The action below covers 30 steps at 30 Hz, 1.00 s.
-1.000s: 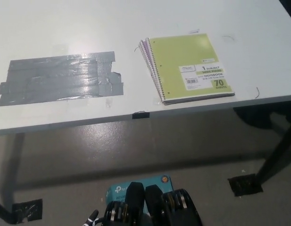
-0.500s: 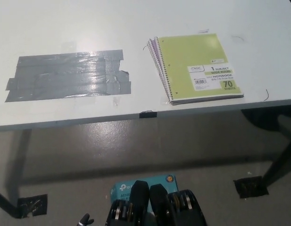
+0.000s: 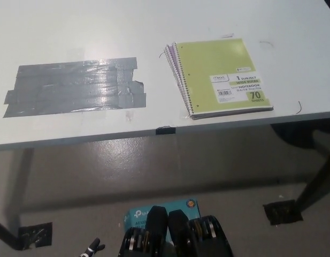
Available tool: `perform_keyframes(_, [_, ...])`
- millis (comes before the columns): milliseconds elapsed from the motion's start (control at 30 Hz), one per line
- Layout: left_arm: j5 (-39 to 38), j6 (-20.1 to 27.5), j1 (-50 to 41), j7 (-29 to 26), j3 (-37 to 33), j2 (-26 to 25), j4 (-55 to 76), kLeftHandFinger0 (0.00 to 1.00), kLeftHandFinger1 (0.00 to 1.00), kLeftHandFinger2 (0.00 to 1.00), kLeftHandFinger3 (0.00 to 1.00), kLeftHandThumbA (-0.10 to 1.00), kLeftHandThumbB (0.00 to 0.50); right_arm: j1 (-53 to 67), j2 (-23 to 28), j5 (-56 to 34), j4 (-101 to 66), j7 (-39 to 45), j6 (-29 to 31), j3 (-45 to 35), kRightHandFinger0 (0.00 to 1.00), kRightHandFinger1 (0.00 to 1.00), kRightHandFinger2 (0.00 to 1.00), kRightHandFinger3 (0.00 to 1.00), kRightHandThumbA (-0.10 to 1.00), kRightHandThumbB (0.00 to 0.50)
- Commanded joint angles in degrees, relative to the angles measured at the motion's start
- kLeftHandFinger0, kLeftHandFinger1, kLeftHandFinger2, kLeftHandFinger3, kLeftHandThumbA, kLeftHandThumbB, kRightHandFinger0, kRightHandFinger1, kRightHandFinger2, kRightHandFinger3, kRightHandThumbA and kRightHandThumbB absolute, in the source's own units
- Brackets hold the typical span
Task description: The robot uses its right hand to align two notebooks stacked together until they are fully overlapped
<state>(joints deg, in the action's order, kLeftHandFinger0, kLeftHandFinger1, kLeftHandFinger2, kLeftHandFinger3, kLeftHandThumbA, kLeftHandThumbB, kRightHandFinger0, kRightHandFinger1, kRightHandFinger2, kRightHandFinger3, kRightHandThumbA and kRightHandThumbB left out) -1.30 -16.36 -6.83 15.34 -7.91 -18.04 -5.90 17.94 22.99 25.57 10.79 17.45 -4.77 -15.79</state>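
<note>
Only the camera has shifted slightly since a moment ago, so the green notebook [image 3: 221, 76] on the counter [image 3: 74, 32], right of the grey tape patch [image 3: 76, 87], still leaves the purple notebook [image 3: 170, 60] peeking out, only the left hand tip visible, alignment nearly complete.

green notebook [image 3: 221, 76] atop purple notebook [image 3: 174, 67], slightly offset | table [image 3: 74, 32]: grey tape patch [image 3: 76, 87] | left hand [image 3: 92, 249] tip at bottom edge, well below both
</note>
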Motion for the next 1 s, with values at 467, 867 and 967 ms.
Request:
perform_keyframes(467, [1.2,1.0,-0.1,0.4,0.6,-1.2,0.6,0.44,0.49,0.54,0.98,1.0,0.5,1.0,5.6,-0.1,-7.5,-0.2,-7.3,6.1,1.0,1.0,1.0,1.0,0.51,0.219])
perform_keyframes(867, [0.4,0.3,2.5,0.4,2.3,-0.9,0.0,0.44,0.48,0.52,0.99,1.0,0.5,-2.7,7.0,-1.2,-5.2,-0.8,-7.5,8.5,1.0,1.0,1.0,1.0,0.51,0.205])
perform_keyframes(967, [0.7,0.2,2.5,0.8,2.1,-1.4,0.0,0.42,0.47,0.53,1.0,1.0,0.5,-3.1,6.9,-2.1,-4.6,-0.3,-8.6,8.4,1.0,1.0,1.0,1.0,0.48,0.203])
